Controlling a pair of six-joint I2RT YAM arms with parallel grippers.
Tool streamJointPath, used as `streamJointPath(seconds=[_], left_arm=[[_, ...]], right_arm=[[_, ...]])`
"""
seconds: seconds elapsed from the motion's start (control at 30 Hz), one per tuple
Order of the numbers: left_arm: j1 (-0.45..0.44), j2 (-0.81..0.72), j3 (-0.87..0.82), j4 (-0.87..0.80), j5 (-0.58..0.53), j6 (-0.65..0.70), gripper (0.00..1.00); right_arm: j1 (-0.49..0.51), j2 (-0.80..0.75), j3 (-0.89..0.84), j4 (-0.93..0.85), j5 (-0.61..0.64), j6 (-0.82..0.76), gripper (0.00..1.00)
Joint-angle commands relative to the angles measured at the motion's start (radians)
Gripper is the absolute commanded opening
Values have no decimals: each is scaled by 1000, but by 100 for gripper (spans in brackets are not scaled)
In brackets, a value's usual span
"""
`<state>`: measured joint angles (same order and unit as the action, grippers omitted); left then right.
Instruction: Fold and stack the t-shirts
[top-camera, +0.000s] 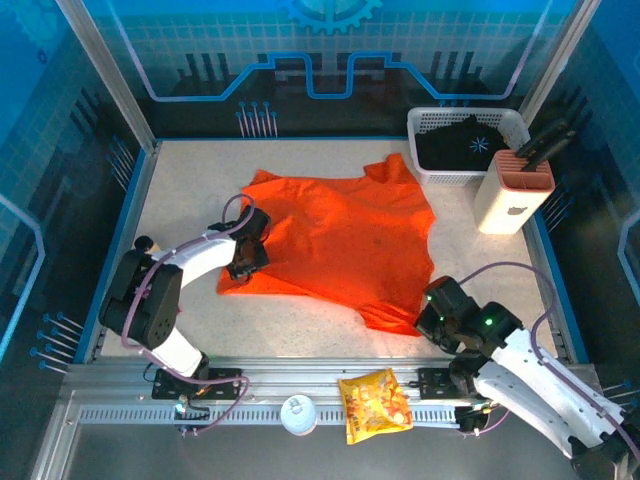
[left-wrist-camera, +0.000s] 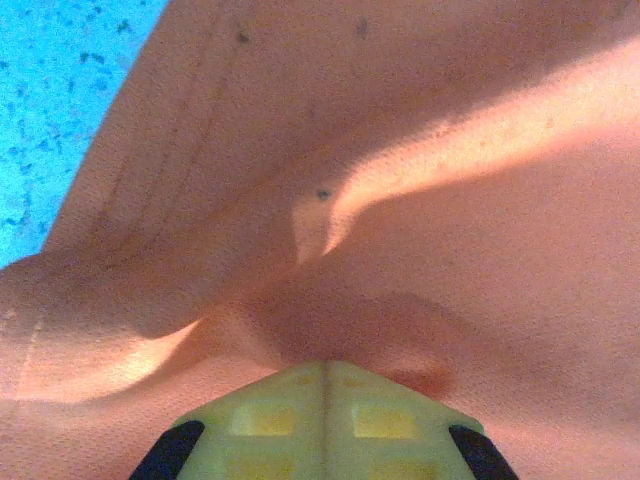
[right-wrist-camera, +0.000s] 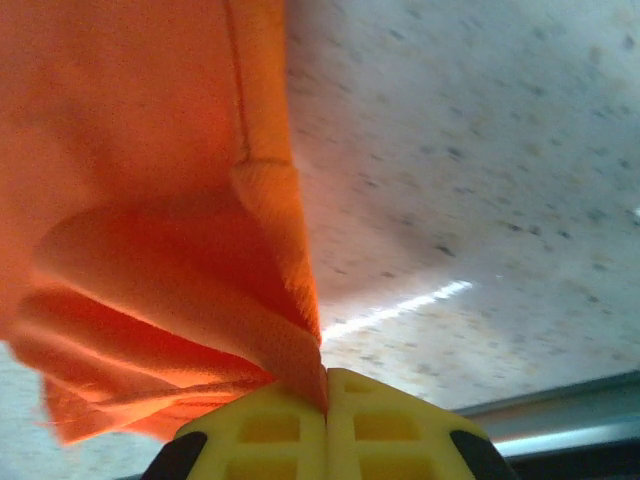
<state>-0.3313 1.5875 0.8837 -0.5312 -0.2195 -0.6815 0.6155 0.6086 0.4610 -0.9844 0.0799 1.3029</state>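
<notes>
The bright orange t-shirt (top-camera: 335, 240) lies spread over the middle of the table. My left gripper (top-camera: 243, 265) sits at the shirt's near left edge, and in the left wrist view its yellow jaws (left-wrist-camera: 326, 366) are pressed together with a pucker of orange cloth (left-wrist-camera: 400, 200) pinched at their tips. At the shirt's near right corner, my right gripper (top-camera: 430, 312) is shut on the hem; the right wrist view shows the orange fabric (right-wrist-camera: 150, 200) bunched into the closed jaws (right-wrist-camera: 326, 378). The black shirt (top-camera: 462, 146) with a pale starburst print lies in a basket at the back right.
A white slotted basket (top-camera: 424, 124) stands at the back right. Beside it is a white and terracotta holder (top-camera: 512, 192) with dark handles. A yellow snack bag (top-camera: 375, 405) and a white round lid (top-camera: 298, 413) rest on the front metal rail. Blue walls ring the table.
</notes>
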Motion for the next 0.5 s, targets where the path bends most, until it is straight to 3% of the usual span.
streamJointPath(seconds=[0.0, 0.03, 0.07, 0.2, 0.27, 0.33, 0.47], left_arm=[[5, -61, -24, -80, -7, 0, 0], [5, -72, -29, -89, -2, 0, 0], [5, -85, -33, -101, 5, -2, 5], [2, -158, -27, -152, 29, -3, 49], [2, -193, 2, -191, 20, 2, 64], [2, -213, 42, -230, 10, 17, 71], [2, -176, 133, -256, 0, 50, 71]], right_arm=[[-12, 3, -43, -78, -18, -30, 0], [-11, 12, -43, -71, -15, -29, 0], [-13, 25, -40, -60, -10, -34, 7], [-17, 88, -15, -14, -6, -65, 23], [-32, 115, 21, -4, 2, -107, 35], [-74, 146, 74, -3, 13, -178, 45], [-246, 237, 204, 37, -36, -381, 54]])
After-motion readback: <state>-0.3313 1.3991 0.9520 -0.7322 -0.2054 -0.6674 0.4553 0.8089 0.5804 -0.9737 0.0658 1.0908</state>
